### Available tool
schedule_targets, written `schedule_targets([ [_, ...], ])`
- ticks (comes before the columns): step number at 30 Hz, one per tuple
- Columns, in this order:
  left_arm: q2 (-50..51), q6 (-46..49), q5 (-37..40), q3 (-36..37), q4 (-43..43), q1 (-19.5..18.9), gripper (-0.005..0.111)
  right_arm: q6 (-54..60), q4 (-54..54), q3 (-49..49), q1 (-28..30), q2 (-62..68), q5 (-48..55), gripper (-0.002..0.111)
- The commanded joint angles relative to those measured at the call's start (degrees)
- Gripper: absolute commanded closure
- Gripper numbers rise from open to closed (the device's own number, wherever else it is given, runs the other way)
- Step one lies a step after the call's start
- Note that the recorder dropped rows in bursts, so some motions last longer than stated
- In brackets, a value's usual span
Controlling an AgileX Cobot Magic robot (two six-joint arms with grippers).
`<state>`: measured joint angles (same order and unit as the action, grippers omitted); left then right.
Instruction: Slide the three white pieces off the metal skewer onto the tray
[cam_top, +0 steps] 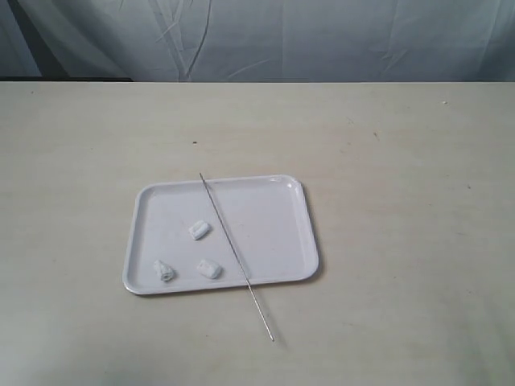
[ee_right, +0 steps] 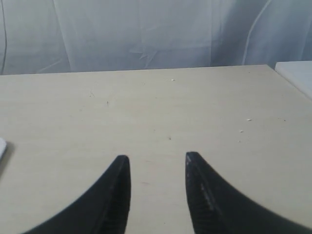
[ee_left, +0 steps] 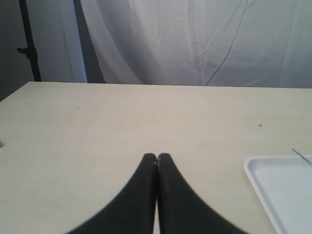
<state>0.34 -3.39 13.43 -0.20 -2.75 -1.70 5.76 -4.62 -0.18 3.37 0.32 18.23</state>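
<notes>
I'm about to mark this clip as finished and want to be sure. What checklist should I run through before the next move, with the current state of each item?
1. All three white pieces off the metal skewer: ok.
2. All three lying inside the tray: ok.
3. Skewer wholly on the tray: not ok, one end pokes past the rim over the table.
4. The left tool shut and empty: ok.
5. The right tool open and empty: ok.
6. Both tools away from the tray: ok, neither shows in the exterior view.
</notes>
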Motion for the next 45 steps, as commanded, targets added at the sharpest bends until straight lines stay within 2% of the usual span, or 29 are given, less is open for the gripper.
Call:
schedule_targets([
  [1,-0.3,-0.4,0.3,0.2,0.6,-1.6,0.107,-1.7,1.3,0.2,0.3,-0.3,0.8,0.072],
  [7,-0.3,-0.4,0.4,0.2,0.6,-1.7,0.107,-8.3,3.1,0.2,-3.3,-0.3,0.9,0.072],
  [11,-0.3,-0.4,0.6,0.2,0.6,-1.7,0.107,-8.4,3.8,0.2,-5.1,-0.3,0.9,0.072],
  [45,-0.3,-0.4,1.0,0.2,1.1,-1.7,0.107,-5.8,4.1,0.2,-5.1,-0.3,0.4,0.072],
])
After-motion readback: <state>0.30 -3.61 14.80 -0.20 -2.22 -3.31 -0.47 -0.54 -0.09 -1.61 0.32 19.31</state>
